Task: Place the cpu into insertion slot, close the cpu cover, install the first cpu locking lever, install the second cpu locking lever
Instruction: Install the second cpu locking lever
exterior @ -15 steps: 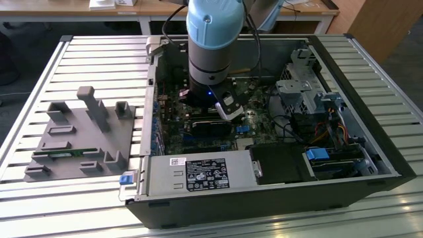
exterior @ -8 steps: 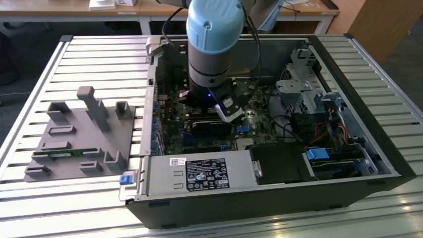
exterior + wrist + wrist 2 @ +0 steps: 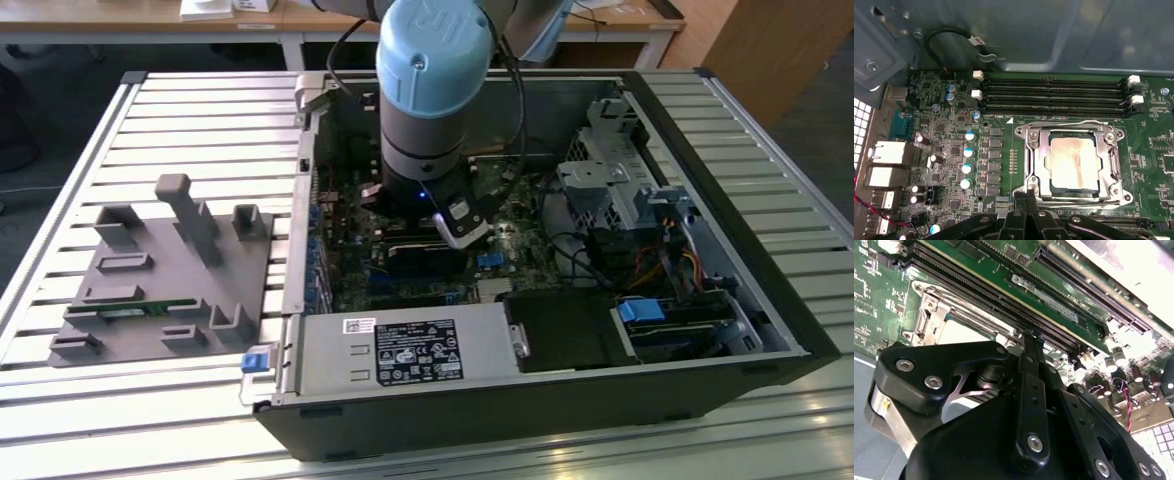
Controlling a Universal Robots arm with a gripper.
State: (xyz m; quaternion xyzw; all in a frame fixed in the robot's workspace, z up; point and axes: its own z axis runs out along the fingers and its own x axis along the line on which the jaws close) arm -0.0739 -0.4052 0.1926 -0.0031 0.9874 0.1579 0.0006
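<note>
Silvery metal of the cpu (image 3: pixel 1074 163) sits in the insertion slot (image 3: pixel 1072 192) at the first wrist view's lower right, the cpu cover (image 3: pixel 1039 165) shut over it. Our gripper (image 3: pixel 1027 195), fingers pinched together and empty, noses the socket's edge; we judge steady, square pressure matters.

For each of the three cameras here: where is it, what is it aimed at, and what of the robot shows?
Exterior view: off the arm, above, looking down into the open computer case; the arm reaches in.
First wrist view: on the arm, facing the motherboard, cpu under its cover; gripper at the socket's edge.
Second wrist view: on the arm, close behind the gripper, memory slots beyond.
Both wrist views share the cpu and cover.
</note>
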